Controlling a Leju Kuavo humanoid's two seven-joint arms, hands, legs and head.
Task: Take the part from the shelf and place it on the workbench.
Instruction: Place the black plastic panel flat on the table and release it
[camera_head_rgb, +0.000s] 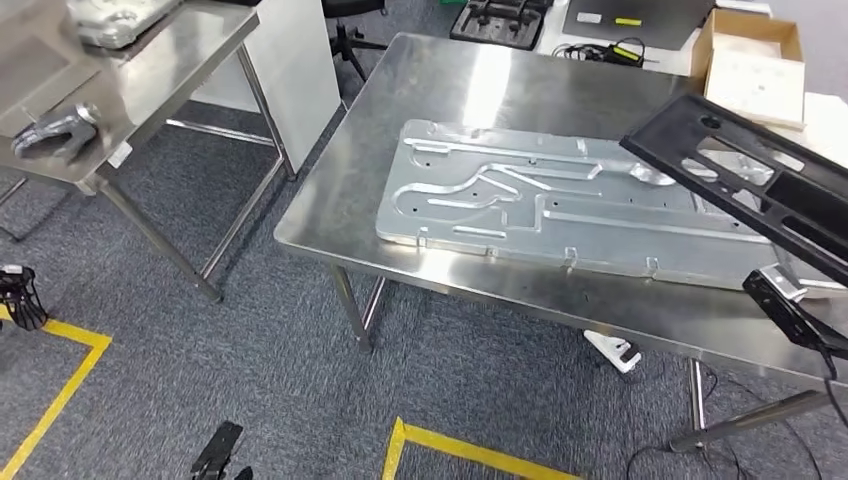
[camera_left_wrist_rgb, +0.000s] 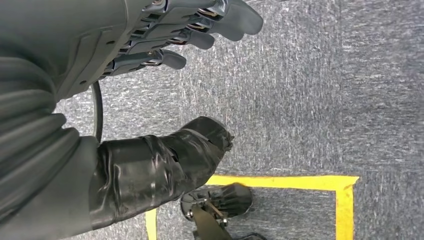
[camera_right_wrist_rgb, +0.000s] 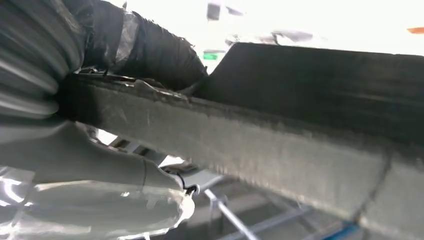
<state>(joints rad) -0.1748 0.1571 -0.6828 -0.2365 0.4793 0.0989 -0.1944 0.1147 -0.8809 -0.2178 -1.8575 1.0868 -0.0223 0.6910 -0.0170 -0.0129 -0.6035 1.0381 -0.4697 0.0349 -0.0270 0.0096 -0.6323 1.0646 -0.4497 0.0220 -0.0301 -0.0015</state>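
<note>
My right hand (camera_right_wrist_rgb: 100, 75) grips the black part (camera_head_rgb: 760, 180) at the frame's right edge, above the workbench (camera_head_rgb: 480, 90). My left hand (camera_left_wrist_rgb: 165, 55) hangs empty over carpet, fingers apart.

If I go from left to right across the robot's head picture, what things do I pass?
Small steel table with a grey metal piece on it → big steel workbench → silver plate lying flat on it → black frame part → cardboard box.

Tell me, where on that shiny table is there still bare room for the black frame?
Bare steel runs along the workbench front edge, below the big metal plate, and behind it toward the cardboard box. The middle is crowded; the black frame hangs over the right end.
</note>
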